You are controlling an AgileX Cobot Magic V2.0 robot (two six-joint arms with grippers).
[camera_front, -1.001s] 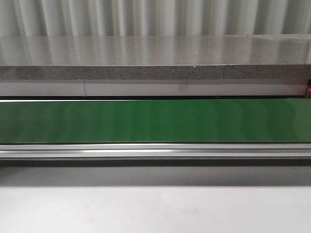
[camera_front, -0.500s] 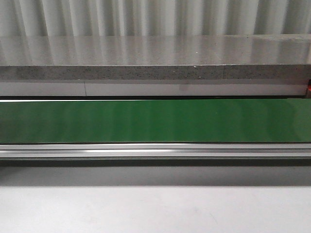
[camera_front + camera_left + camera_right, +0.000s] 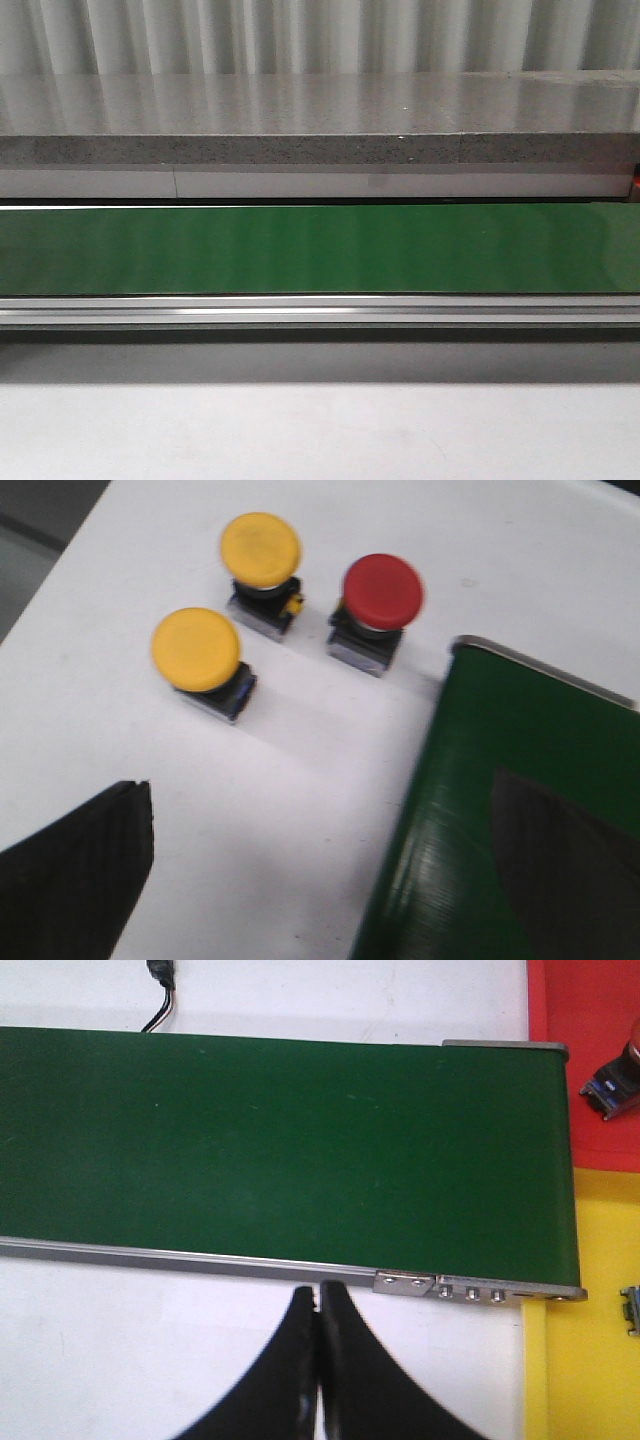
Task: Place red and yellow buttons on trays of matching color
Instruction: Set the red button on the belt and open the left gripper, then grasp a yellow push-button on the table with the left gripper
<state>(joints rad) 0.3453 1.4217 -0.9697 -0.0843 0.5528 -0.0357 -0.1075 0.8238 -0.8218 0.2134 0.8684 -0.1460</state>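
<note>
In the left wrist view, two yellow buttons (image 3: 195,650) (image 3: 261,550) and a red button (image 3: 382,590) stand upright on the white table, beside the end of the green belt (image 3: 500,780). My left gripper (image 3: 320,880) is open, its fingers wide apart, short of the buttons and holding nothing. The right wrist view shows a red tray (image 3: 580,1020) and a yellow tray (image 3: 590,1290) past the belt's end. A button (image 3: 612,1085) lies on the red tray, cut off by the frame's edge. My right gripper (image 3: 320,1295) is shut and empty over the white table, near the belt's rail.
The green conveyor belt (image 3: 320,248) runs across the front view with a metal rail (image 3: 320,310) in front and a grey stone ledge (image 3: 320,148) behind. A black cable (image 3: 160,990) lies beyond the belt. A small metal part (image 3: 631,1310) sits at the yellow tray's edge.
</note>
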